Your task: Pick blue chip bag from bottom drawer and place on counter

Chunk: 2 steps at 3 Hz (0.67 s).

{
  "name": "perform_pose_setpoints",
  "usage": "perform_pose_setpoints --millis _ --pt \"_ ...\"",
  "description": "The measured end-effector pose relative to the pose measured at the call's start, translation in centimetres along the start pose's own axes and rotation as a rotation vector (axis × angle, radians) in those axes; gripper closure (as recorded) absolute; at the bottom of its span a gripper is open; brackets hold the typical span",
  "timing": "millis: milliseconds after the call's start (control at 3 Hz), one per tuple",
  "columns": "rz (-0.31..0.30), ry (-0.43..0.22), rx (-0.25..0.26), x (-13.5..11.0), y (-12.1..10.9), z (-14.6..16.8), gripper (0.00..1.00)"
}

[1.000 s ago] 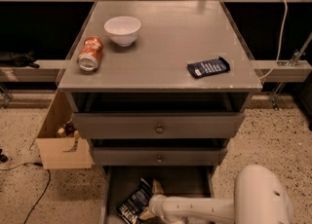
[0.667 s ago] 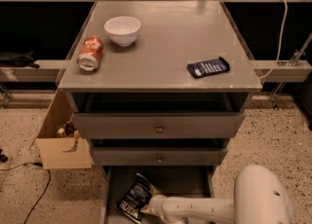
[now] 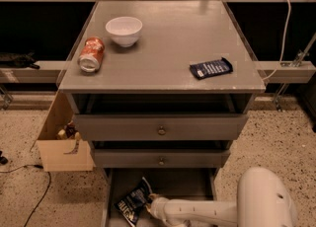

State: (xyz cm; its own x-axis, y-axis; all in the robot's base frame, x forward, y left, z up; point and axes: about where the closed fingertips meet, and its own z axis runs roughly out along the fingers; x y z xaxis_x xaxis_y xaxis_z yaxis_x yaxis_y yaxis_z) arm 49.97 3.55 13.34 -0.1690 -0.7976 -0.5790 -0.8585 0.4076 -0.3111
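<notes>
Gripper (image 3: 151, 206) sits low in the frame, just left of centre, inside the open bottom drawer (image 3: 190, 182), at the end of a white arm (image 3: 197, 212) that reaches in from the rounded white housing (image 3: 266, 199) at the lower right. Its tip meets the right edge of the blue chip bag (image 3: 131, 203), which lies crumpled and tilted in the left part of the drawer with its white lettering facing up; whether the gripper is closed on the bag or merely against it cannot be told. Above, the two upper drawers, each with a round knob (image 3: 161, 131), stand partly pulled out. On the counter (image 3: 173, 38) a white bowl (image 3: 124, 30) stands at the upper left, an orange can (image 3: 92, 54) lies on its side near the left edge, and a flat dark-blue packet (image 3: 211, 68) rests near the right edge. An open cardboard box (image 3: 61, 154) stands on the speckled floor just left of the cabinet.
</notes>
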Motion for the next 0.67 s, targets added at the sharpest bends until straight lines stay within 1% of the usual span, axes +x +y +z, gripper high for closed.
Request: perform_pose_setpoints --millis 333,667 --pt "0.0 0.0 0.0 0.0 0.0 0.0 0.95" --pt "0.0 0.0 0.0 0.0 0.0 0.0 1.0"
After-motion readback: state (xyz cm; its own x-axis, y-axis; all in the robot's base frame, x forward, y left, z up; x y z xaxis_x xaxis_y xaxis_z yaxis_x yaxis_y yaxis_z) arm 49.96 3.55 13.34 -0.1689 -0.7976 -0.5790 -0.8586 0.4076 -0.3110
